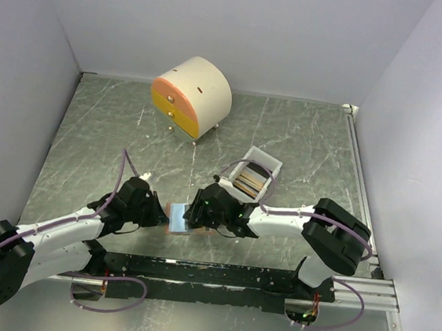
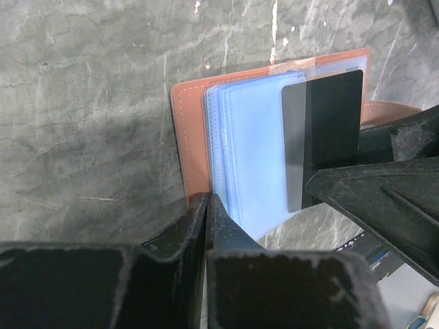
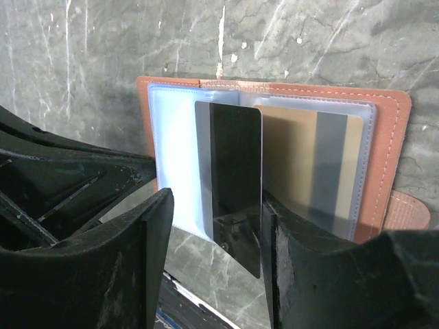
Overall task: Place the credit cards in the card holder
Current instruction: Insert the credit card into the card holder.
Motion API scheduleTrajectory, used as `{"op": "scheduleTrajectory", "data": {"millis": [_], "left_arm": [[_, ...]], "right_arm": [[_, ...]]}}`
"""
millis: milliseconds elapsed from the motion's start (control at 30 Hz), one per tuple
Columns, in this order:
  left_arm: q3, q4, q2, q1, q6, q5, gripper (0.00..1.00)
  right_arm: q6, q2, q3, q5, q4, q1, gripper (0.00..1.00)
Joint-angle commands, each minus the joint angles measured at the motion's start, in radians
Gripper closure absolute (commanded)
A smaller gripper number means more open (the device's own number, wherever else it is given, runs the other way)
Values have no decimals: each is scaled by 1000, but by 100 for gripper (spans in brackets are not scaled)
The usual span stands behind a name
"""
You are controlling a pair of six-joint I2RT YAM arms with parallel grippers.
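Observation:
The salmon card holder [image 1: 173, 225] lies open on the table between my grippers. It also shows in the left wrist view [image 2: 187, 137] and the right wrist view [image 3: 391, 157]. Its clear sleeves look bluish. A gold card [image 3: 291, 161] sits in one sleeve. A black card [image 3: 234, 171] lies partly in a sleeve, and its lower end sticks out past the holder's near edge. My right gripper [image 3: 212, 226] is open around the black card, which touches only one finger [image 3: 274, 233]. My left gripper [image 2: 207, 200] is shut, with its tips on the holder's edge.
A small white tray [image 1: 272, 165] with more cards [image 1: 249, 183] stands just behind the right gripper. A round cream cabinet [image 1: 201, 92] with orange-yellow drawers stands at the back. White walls enclose the table on three sides.

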Motion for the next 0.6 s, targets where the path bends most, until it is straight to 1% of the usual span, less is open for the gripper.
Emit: {"op": "scheduleTrajectory", "data": {"millis": [0, 133, 267, 400, 567], "left_arm": [[-33, -28, 13, -6, 8, 0, 88], [-35, -32, 8, -8, 9, -1, 88], [-37, -34, -1, -7, 10, -3, 88], [-36, -38, -1, -8, 12, -3, 88], [-45, -29, -5, -8, 9, -1, 88]], "right_arm": [[-60, 43, 11, 62, -156, 3, 48], [-75, 37, 29, 89, -198, 10, 47], [-99, 34, 47, 113, -233, 13, 42], [-117, 50, 76, 134, -283, 15, 40], [-130, 41, 59, 124, -239, 24, 42]]}}
